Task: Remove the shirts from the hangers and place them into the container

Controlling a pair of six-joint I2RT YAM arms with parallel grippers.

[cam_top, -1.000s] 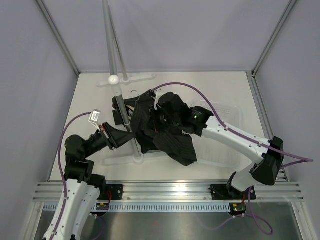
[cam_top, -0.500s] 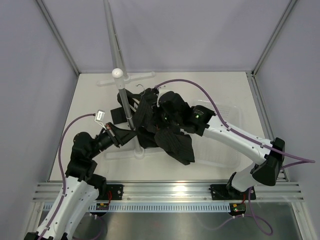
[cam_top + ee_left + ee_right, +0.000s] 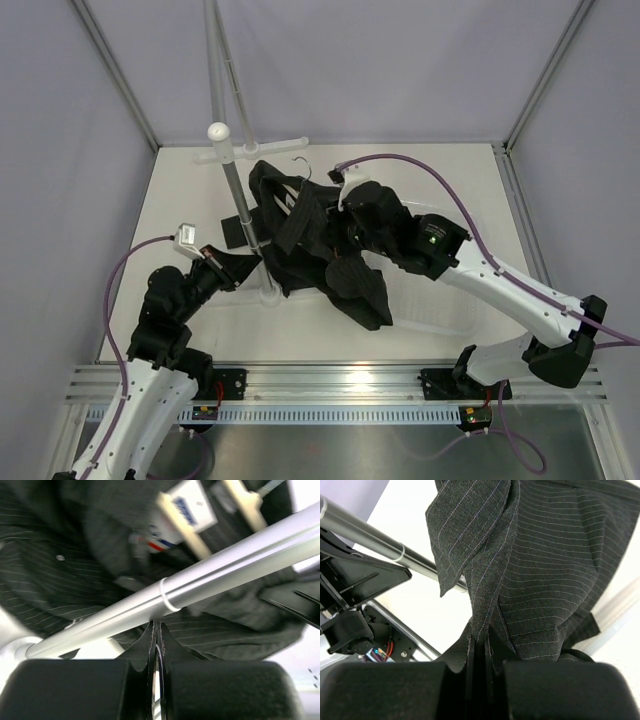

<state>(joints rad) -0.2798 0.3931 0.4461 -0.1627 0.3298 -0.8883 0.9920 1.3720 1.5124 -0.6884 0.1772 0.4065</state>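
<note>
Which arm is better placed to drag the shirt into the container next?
Right. Its fingers pinch the shirt, and the container lies on its side; the left fingers sit shut by the rack pole.

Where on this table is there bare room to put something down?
Bare tabletop shows at the far right corner, behind the right arm. Another patch lies far left, between the wall and the rack pole. A strip runs along the near edge, between the arms' bases. The middle is crowded: shirt, pole, left arm, basket.
</note>
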